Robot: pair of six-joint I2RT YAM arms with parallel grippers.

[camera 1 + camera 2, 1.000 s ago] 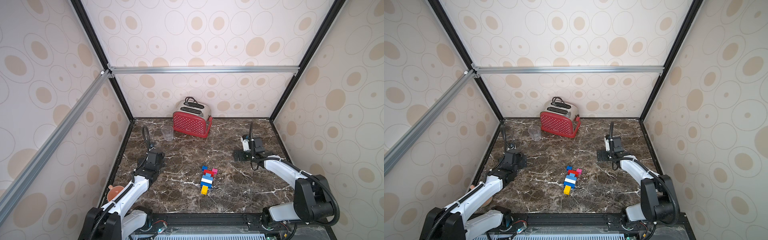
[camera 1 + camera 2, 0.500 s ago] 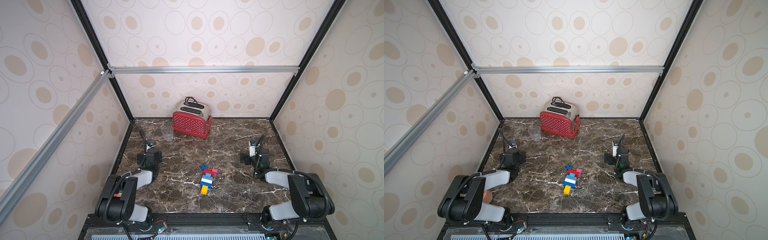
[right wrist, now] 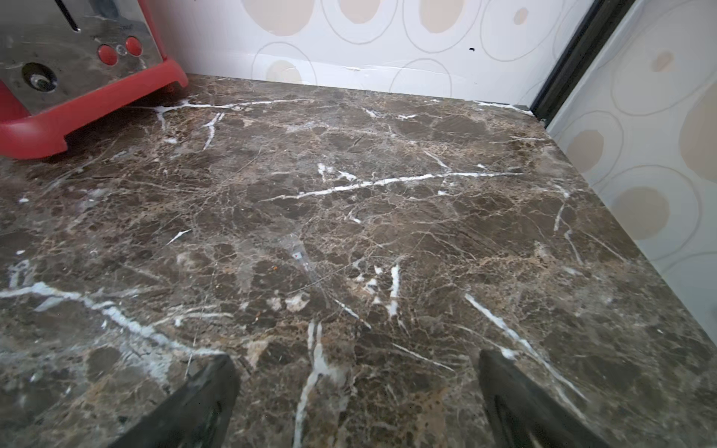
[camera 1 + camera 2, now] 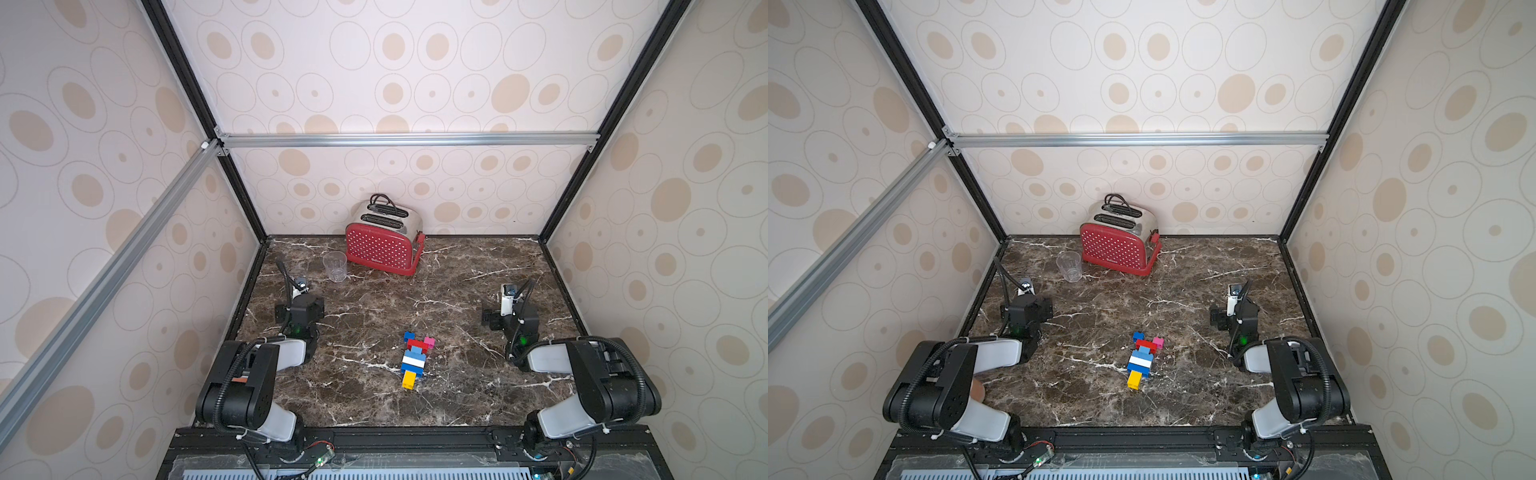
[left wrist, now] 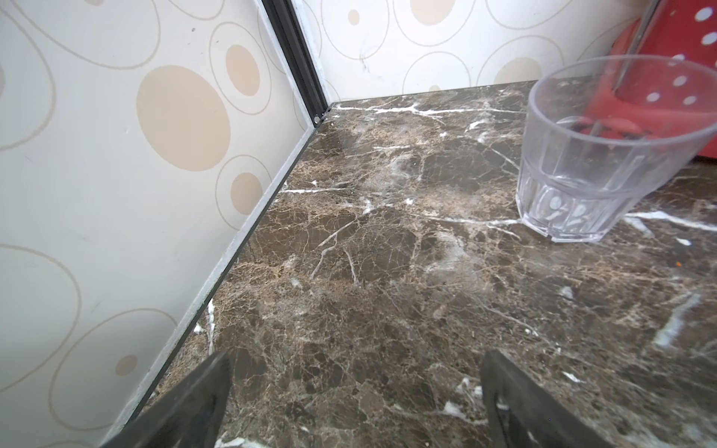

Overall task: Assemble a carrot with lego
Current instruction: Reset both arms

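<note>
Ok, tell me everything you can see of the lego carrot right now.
The carrot is a tapered stack of studded plastic bricks lying flat on the marble table, near its front middle. From the narrow end: yellow tip, blue, white, blue, red layer, then a small blue brick and a pink brick at the wide end. The tip points toward the robot. Only the table touches it.

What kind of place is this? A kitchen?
Probably a robot test booth, not a kitchen. A toaster and clear cup sit on the marbled table, but a metal frame boxes it in, and a left arm and right arm stand in front.
</note>
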